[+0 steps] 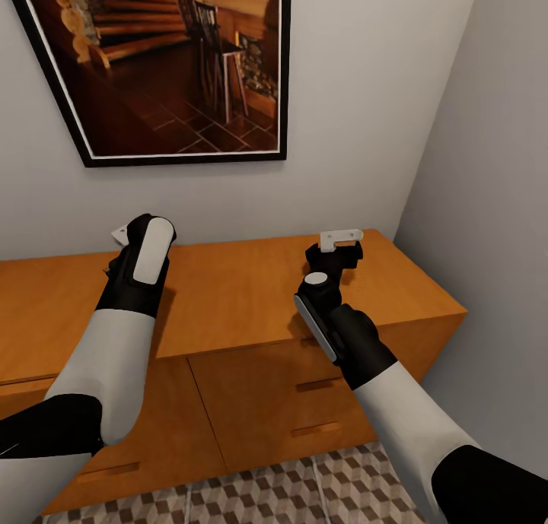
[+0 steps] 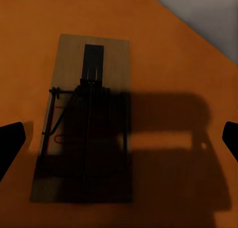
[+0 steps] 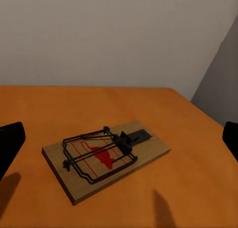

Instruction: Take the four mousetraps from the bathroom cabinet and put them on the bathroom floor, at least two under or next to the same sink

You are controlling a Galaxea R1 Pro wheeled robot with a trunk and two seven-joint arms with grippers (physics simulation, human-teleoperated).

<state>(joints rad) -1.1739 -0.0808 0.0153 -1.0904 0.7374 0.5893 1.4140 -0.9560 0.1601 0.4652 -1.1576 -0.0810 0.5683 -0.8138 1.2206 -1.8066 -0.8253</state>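
The orange-brown cabinet stands against the wall, and both my arms reach over its flat top. In the left wrist view one mousetrap lies flat on the top, partly in the arm's shadow. My left gripper hovers above it, open, with a dark fingertip at each side. The right wrist view has another mousetrap with a red bait mark lying flat on the cabinet top. My right gripper is open and clear of it. The patterned bathroom floor lies below the drawers. The bathroom sink is out of view.
A large framed picture hangs on the wall above the cabinet. A grey side wall closes the corner just right of the cabinet's end. Drawer fronts with slim handles face me.
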